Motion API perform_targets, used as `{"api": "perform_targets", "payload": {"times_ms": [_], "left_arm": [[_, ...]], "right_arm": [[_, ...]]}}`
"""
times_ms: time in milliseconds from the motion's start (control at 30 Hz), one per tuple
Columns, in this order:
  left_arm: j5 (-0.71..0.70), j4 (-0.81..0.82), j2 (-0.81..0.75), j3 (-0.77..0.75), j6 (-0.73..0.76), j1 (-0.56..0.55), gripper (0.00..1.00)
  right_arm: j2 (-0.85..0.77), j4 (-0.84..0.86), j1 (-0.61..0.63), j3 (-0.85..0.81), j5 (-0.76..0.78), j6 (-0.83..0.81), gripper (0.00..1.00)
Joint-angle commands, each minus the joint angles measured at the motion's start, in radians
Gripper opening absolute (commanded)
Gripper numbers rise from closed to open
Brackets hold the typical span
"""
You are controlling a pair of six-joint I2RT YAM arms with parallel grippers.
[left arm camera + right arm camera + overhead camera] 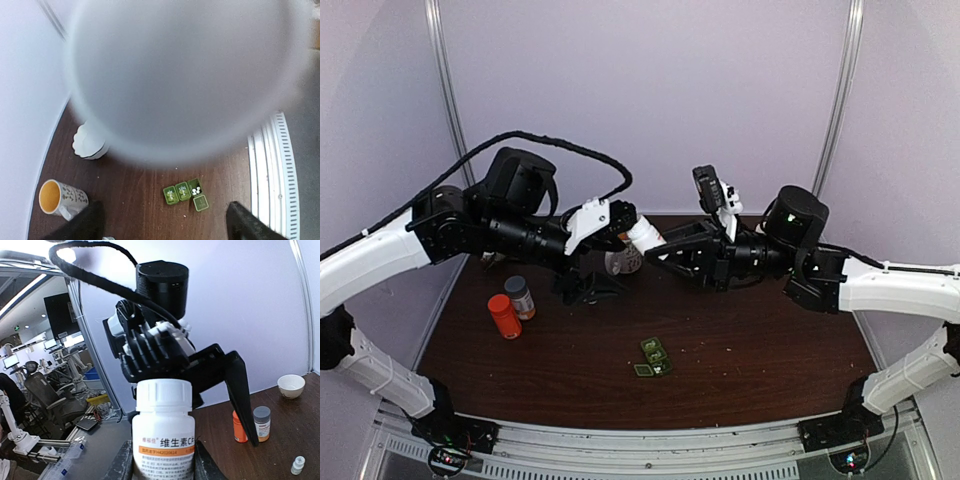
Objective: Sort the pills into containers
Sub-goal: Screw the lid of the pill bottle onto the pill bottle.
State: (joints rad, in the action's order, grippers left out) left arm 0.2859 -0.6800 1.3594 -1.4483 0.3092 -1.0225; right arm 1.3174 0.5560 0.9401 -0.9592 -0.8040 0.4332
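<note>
My right gripper (162,460) is shut on a white pill bottle (162,432) with an orange label band, held upright with its white ribbed cap on. My left gripper (162,222) stands open just beyond the cap, and one black finger (239,390) angles well clear of it. In the left wrist view the blurred white cap (180,75) fills most of the picture. Both grippers meet above the table's back middle, right gripper (658,250) and left gripper (605,268). The green containers (654,357) lie flat below. One compartment is open with white pills (196,190) inside.
An orange bottle (504,316) and a grey-capped bottle (520,297) stand at the left. A patterned mug (57,197) with a yellow inside sits under the arms. A white bowl (90,145) is at the back, and a small white vial (297,465) stands nearby.
</note>
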Motion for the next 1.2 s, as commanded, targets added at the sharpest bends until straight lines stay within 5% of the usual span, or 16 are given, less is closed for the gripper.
{"api": "perform_targets", "payload": {"times_ms": [0,233,500,600,800,1167], "left_arm": [[-0.108,0.182,-0.179,0.087,-0.146,0.003,0.97],[-0.256,0.173,-0.349,0.098,-0.532,0.007,0.97],[0.057,-0.036,-0.223,-0.087,-0.834,0.126,0.93],[0.185,-0.003,-0.176,-0.051,-0.940,0.181,0.87],[0.322,0.109,-0.077,-0.028,-1.089,0.190,0.91],[0.429,0.163,0.021,0.003,-1.199,0.190,0.83]], "right_arm": [[-0.035,-0.268,-0.006,-0.048,0.094,-0.254,0.00],[-0.070,-0.399,-0.004,-0.042,0.174,-0.469,0.00],[-0.132,-0.387,0.017,0.027,0.353,-0.692,0.00],[-0.139,-0.391,0.028,0.028,0.400,-0.753,0.00],[-0.140,-0.423,0.092,0.015,0.515,-0.912,0.00],[-0.058,-0.467,0.175,-0.066,0.680,-1.071,0.00]]}}
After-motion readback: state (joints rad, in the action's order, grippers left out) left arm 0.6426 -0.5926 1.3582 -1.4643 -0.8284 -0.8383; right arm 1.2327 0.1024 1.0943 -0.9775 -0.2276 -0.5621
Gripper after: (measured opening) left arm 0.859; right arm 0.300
